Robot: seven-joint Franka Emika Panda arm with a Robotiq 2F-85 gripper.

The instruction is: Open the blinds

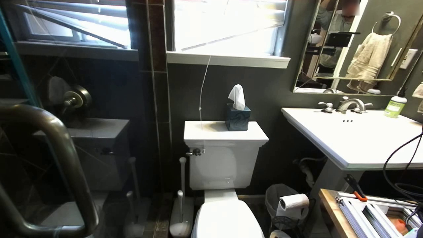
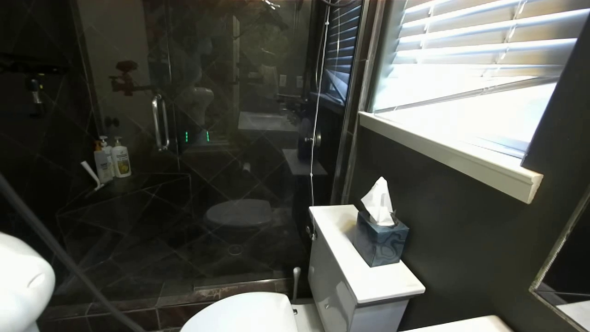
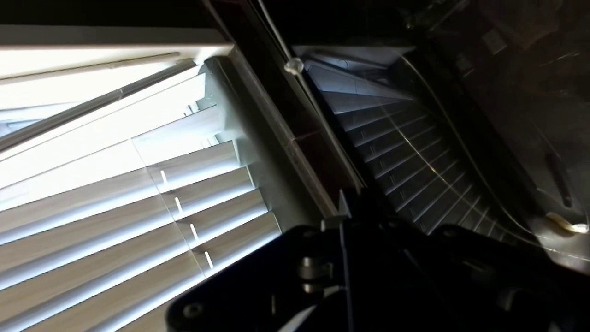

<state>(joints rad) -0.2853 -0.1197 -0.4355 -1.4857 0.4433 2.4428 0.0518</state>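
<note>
The white slatted blinds (image 2: 479, 50) hang in the window, partly raised. Their bottom rail (image 2: 465, 95) slants, one end near the sill and the other higher; it also slants in the other exterior picture (image 1: 234, 35). In the wrist view, which stands upside down, the blinds (image 3: 124, 203) fill the left side. A thin white pull cord (image 2: 316, 110) hangs beside the window past the toilet tank; it also shows in an exterior view (image 1: 202, 89). In the wrist view the cord (image 3: 318, 108), with a small clear bead, runs into my gripper's fingertips (image 3: 359, 196), which are closed together on it. Both exterior views leave the gripper out.
A glass shower wall (image 2: 239, 184) reflects the window beside the cord. A tissue box (image 1: 238, 117) stands on the toilet tank (image 1: 205, 130) below the sill (image 1: 228, 61). A sink (image 1: 360, 138) and mirror (image 1: 350, 49) are to one side.
</note>
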